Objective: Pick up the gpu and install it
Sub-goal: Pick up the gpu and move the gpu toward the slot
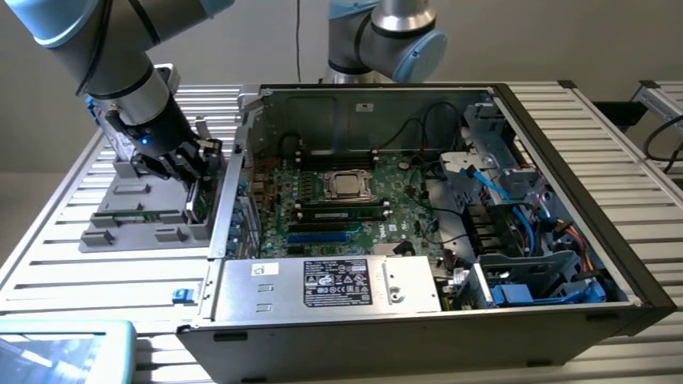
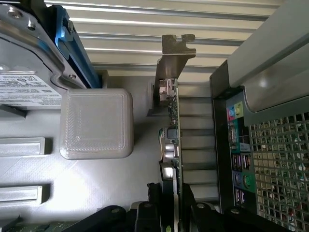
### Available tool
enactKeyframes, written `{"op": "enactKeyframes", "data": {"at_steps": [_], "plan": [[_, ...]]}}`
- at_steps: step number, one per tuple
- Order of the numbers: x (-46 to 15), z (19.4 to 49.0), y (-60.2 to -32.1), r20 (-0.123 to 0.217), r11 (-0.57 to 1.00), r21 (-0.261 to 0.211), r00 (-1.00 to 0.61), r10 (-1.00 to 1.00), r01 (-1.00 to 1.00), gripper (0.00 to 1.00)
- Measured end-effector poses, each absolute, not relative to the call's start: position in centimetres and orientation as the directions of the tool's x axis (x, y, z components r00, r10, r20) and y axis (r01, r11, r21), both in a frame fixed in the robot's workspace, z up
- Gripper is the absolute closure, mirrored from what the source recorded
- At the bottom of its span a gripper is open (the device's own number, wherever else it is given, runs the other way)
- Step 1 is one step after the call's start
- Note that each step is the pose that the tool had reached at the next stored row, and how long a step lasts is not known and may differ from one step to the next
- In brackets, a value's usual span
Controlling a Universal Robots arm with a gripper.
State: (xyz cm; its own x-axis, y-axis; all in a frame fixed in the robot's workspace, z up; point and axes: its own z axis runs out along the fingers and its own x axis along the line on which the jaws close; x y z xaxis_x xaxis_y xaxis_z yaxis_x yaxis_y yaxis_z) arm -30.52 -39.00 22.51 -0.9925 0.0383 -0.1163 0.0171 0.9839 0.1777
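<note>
Picking-up step: the end effector sits around the gpu; pinching it; lifting needs a firm hold.

A big black computer case, open on top, on a silver desk made of long strips. Inside, a large green board with a shiny square chip holder in the middle. Near the front, a silver box with a black-and-white sticker. Blue wires toward the exterior view's right. Just beside the case, on the exterior view's left, a grey plastic tray. Closer up in the wrist view: a grey square block, a silver drive with a white label, coloured plug holes and a metal grid.
</note>
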Motion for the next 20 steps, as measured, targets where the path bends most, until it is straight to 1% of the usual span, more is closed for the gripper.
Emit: {"op": "enactKeyframes", "data": {"at_steps": [5, 9, 14, 20], "plan": [[-30.5, 22.6, -39.0, -0.116, 0.984, 0.177, -0.993, 0.038, 0.017, 0.71], [-30.5, 23.9, -39.0, -0.116, 0.984, 0.178, -0.993, 0.038, 0.017, 0.71], [-30.5, 24.4, -39.1, -0.116, 0.984, 0.178, -0.993, 0.038, 0.017, 0.71], [-30.5, 26.5, -39.1, -0.116, 0.984, 0.178, -0.993, 0.038, 0.017, 0.71]]}}
